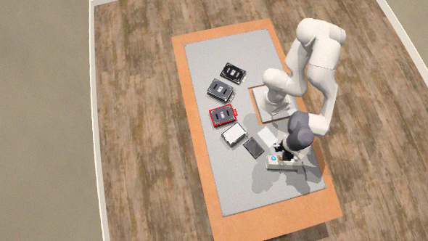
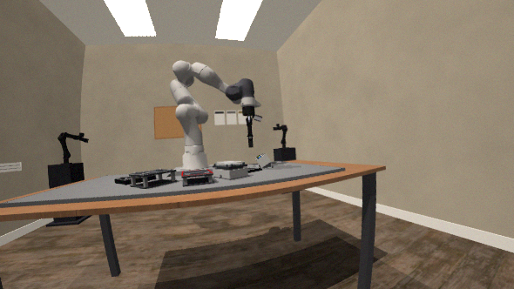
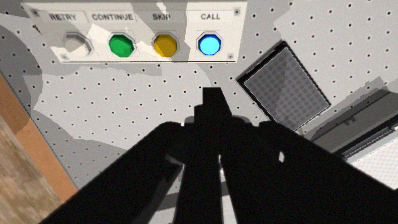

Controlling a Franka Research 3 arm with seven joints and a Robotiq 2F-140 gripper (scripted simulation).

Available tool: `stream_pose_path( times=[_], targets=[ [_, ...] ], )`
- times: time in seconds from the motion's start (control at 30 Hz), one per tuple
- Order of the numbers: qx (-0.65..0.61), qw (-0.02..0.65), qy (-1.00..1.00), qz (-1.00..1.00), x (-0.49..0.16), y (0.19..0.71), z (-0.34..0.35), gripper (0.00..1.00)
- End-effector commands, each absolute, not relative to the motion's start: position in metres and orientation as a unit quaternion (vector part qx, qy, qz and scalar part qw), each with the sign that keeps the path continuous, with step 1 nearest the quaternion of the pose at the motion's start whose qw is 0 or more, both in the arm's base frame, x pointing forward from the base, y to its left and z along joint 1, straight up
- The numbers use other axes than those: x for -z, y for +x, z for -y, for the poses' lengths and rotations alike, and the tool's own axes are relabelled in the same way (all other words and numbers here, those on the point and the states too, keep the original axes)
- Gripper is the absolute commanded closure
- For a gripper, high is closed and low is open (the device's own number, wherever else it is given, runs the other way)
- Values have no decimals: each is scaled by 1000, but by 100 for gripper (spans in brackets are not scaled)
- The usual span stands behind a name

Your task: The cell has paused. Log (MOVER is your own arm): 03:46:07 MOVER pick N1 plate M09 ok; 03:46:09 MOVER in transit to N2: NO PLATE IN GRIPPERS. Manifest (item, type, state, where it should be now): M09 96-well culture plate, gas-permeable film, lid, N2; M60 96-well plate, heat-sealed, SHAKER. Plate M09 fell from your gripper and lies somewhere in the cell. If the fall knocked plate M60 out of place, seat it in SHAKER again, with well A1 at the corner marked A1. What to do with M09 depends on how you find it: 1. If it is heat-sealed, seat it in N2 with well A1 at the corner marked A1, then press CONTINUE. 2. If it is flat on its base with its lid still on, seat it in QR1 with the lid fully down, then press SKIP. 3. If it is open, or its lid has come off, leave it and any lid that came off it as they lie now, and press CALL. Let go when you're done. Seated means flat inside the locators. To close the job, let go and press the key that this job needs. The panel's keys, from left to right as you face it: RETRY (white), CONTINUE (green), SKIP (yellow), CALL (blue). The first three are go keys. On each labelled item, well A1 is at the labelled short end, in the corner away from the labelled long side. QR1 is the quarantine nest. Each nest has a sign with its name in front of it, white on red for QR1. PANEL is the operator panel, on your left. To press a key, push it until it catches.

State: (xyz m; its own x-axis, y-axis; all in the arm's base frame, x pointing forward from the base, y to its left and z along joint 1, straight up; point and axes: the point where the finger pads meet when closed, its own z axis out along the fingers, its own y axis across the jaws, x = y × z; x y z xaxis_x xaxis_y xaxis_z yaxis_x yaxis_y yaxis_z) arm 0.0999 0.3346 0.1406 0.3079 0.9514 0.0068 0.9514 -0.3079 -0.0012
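My gripper (image 1: 286, 156) (image 2: 250, 144) (image 3: 211, 101) is shut and empty. It hangs above the mat just in front of the operator panel (image 1: 290, 166) (image 3: 145, 57). The panel shows RETRY (image 3: 75, 44), CONTINUE (image 3: 121, 45), SKIP (image 3: 165, 45) and a bright blue CALL key (image 3: 209, 44) (image 1: 273, 158). A dark open well plate (image 1: 253, 147) (image 3: 282, 85) lies flat on the mat beside the panel. A pale lid (image 1: 268, 136) lies apart from it, nearer the arm's base. A white-topped sealed plate (image 1: 233, 133) (image 2: 229, 165) sits in the shaker.
The red-rimmed QR1 nest (image 1: 223, 115) (image 2: 201, 172) stands empty. A grey nest (image 1: 220, 90) and a black nest (image 1: 232, 72) stand empty behind it. The arm's base (image 1: 274, 103) is to the right of the nests.
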Motion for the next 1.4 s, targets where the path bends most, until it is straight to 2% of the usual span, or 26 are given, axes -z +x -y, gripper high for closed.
stream_pose_path(
  times=[0.0,1.37],
  targets=[
    [4,2,-808,589,-140,101,-336,90],
    [4,2,-808,589,-139,103,-343,90]
  ],
)
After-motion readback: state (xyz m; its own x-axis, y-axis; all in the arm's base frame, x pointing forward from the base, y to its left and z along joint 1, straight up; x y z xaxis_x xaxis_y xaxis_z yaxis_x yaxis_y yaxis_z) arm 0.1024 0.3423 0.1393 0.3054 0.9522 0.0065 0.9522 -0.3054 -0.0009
